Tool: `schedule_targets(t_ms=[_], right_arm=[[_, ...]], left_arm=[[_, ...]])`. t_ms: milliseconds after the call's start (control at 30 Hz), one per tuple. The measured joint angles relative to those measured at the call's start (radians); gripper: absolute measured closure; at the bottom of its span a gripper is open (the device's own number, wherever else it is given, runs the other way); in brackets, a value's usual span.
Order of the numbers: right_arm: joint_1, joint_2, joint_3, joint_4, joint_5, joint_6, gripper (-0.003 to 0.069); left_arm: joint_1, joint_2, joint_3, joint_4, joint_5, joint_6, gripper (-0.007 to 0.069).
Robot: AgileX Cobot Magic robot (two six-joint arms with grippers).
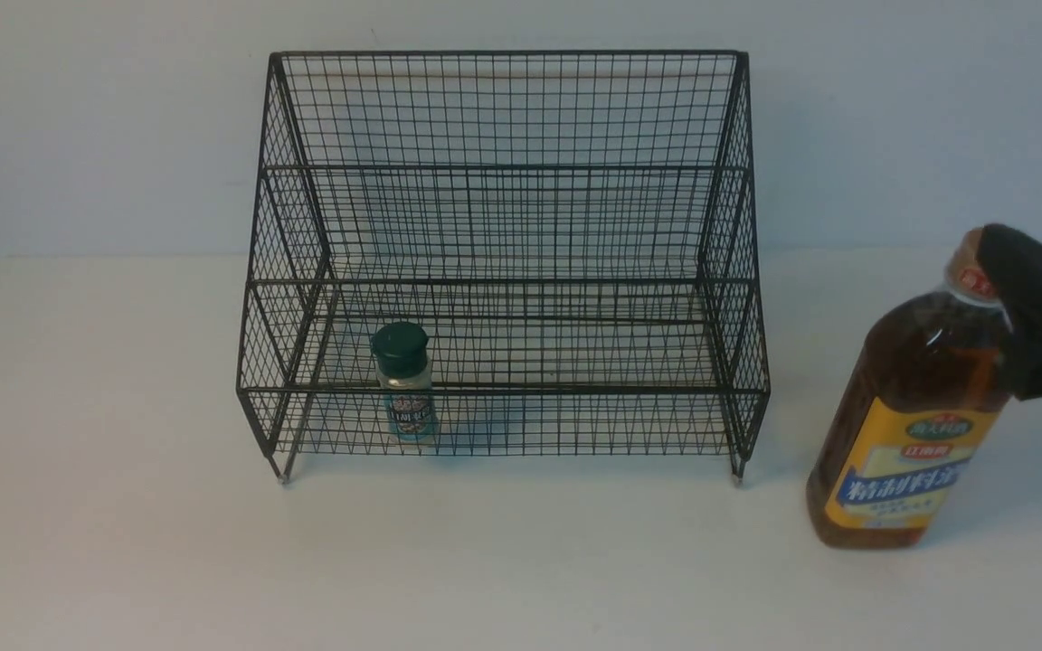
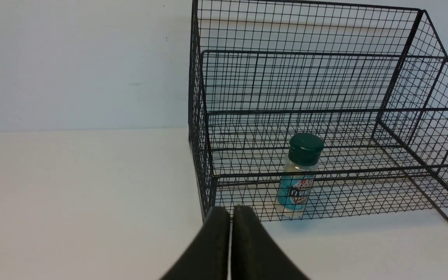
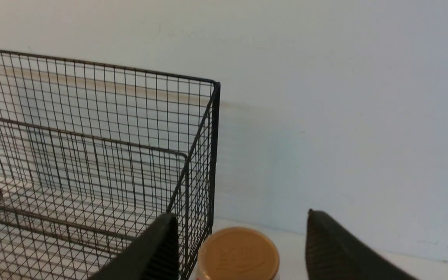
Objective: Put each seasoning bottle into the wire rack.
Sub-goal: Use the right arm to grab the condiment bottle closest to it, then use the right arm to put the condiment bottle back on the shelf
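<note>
The black wire rack (image 1: 503, 226) stands at the back middle of the table. The small shaker jar (image 1: 403, 384) with a dark green cap stands upright on the rack's lower tier, left of middle; it also shows in the left wrist view (image 2: 300, 175). The tall amber bottle (image 1: 910, 425) stands on the table to the right of the rack. My right gripper (image 1: 1018, 298) is open at the bottle's top. In the right wrist view the tan cap (image 3: 237, 254) lies between the open fingers (image 3: 161, 249), with gaps on both sides. My left gripper (image 2: 230, 210) is shut and empty, in front of the rack's left corner (image 2: 208, 194).
The white table (image 1: 168, 506) reaches to a pale wall behind the rack. The rack's right side mesh (image 3: 198, 167) stands close beside the bottle's cap. The left arm does not show in the front view.
</note>
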State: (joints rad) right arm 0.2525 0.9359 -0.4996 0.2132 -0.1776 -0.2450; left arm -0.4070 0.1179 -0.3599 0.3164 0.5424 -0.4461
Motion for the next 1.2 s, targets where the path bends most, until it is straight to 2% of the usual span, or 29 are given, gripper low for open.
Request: schedule_targets(t_ms=[67,133,367,467,533,567,633,867,1000,1200], right_arm=[[0.001,0.034,0.0,0.0,-0.032,0.009,0.0136],[0.002,0.077,0.0,0.0,-0.058,0.025,0.0106],[0.002,0.206,0.0,0.0,-0.112,0.037,0.009],[0.002,0.255,0.0,-0.001,-0.128,0.039,0.0135],[0.002,0.266,0.0,-0.009,-0.15,0.039,0.0223],[0.003,0.267,-0.001,-0.018,-0.17,0.039,0.0302],[0.003,0.267,-0.001,-0.016,-0.177,0.049,0.0344],[0.003,0.227,-0.015,-0.038,-0.113,0.045,0.0337],[0.003,0.171,-0.112,-0.05,0.081,0.038,0.034],[0.003,0.159,-0.283,-0.053,0.223,0.042,0.034]], left_arm=[[0.0,0.0,0.0,0.0,0.0,0.0,0.0629],[0.0,0.0,0.0,0.0,0.0,-0.001,0.0629],[0.0,0.0,0.0,0.0,0.001,-0.005,0.0629],[0.0,0.0,0.0,0.0,0.002,-0.006,0.0629],[0.0,0.0,0.0,0.0,0.002,-0.006,0.0629],[0.0,0.0,0.0,0.0,0.002,-0.006,0.0629],[0.0,0.0,0.0,0.0,0.002,-0.007,0.0629],[0.0,0.0,0.0,0.002,0.003,-0.007,0.0629],[0.0,0.0,0.0,0.002,0.003,-0.007,0.0629],[0.0,0.0,0.0,0.002,0.003,-0.007,0.0629]])
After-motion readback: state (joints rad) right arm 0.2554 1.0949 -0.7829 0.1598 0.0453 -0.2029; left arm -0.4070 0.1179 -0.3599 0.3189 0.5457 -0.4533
